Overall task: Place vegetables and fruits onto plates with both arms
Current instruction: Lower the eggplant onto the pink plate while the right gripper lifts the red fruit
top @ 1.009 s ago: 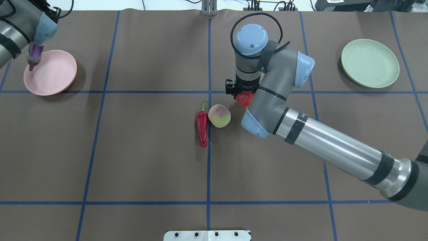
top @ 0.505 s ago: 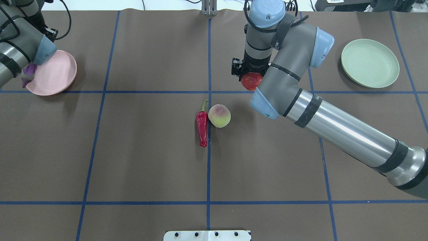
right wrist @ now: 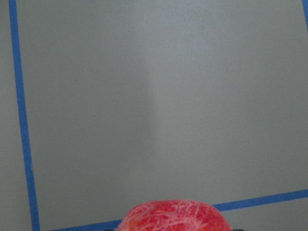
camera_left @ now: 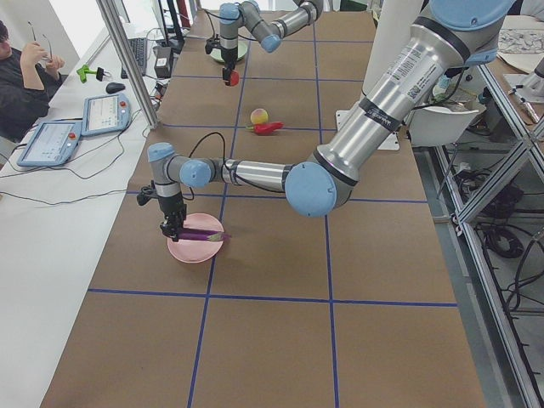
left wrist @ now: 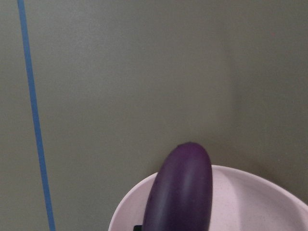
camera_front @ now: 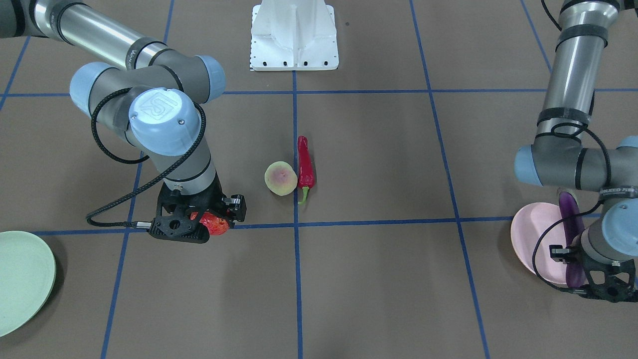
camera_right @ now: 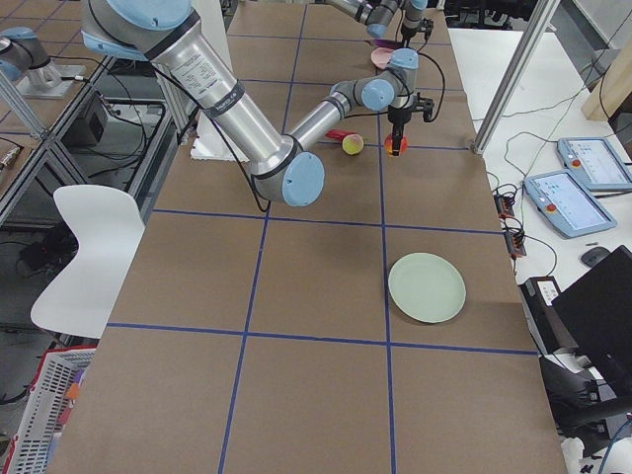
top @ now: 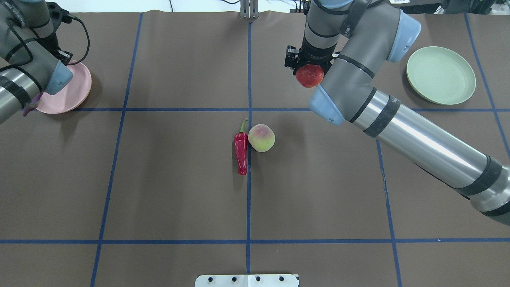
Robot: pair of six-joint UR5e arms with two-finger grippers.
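Red fruit nearer mint plate

A slim purple eggplant was held level by the left gripper over the pink plate. A round red-orange fruit was clamped in the right gripper, in the air. A red chili and a yellow-green fruit were lying together, touching. The green plate was set well apart from them.
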